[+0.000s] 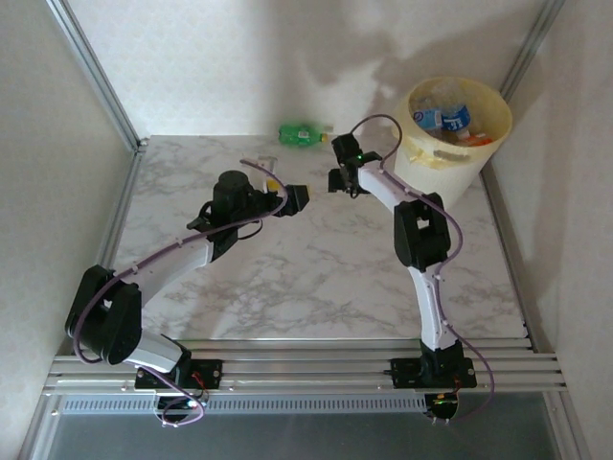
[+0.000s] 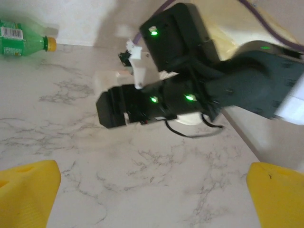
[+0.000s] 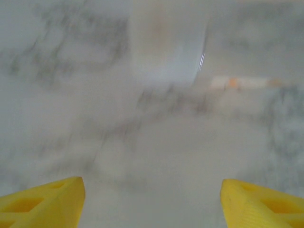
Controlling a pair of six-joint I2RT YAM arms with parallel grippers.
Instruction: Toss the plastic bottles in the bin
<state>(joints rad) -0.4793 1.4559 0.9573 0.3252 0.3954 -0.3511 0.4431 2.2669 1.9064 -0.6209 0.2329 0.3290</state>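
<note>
Green bottle (image 1: 305, 134): one is being shown lying on its side on the worktop (image 1: 287, 278), at the far edge by the wall, left of the bin and apart from both pincers.
Bin (image 1: 479, 158): one is being shown standing at the far right corner of the worktop, lined with a pale yellow bag.
Bottles in the bin (image 1: 450, 117): two blue labels and one orange patch are being made out; the rest is too jumbled to be counted.
Pale shape (image 3: 166, 42): one blurred, whitish form is being shown on the marble ahead of the right pincer; whether it is a bottle cannot be told.
Left pincer (image 2: 152, 194): its two yellow fingers (image 2: 28, 190) are being held wide apart with nothing between them, over bare marble, pointed at the right arm's wrist.
Right pincer (image 3: 152, 204): its two fingers are being held apart, nothing gripped, low over the worktop, near the left pincer's tip.
</note>
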